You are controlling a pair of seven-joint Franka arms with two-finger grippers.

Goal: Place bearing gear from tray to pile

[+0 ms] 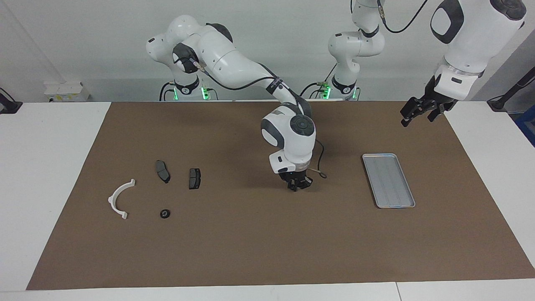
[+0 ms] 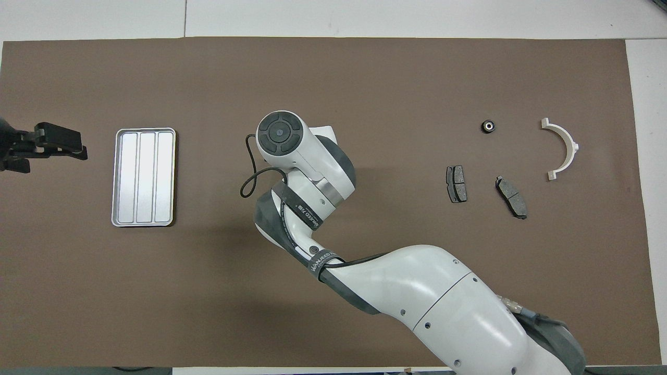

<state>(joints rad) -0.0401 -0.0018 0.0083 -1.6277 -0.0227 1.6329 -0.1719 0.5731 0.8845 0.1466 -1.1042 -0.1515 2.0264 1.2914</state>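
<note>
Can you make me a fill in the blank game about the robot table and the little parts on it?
1. The silver tray has ____ in it.
2. The small black bearing gear lies on the mat beside the white curved ____.
3. There are ____ dark grey brake pads lying near the bearing gear.
4. The right gripper hangs over the ____ of the brown mat, holding something small.

Missing words: nothing; bracket; two; middle
</note>
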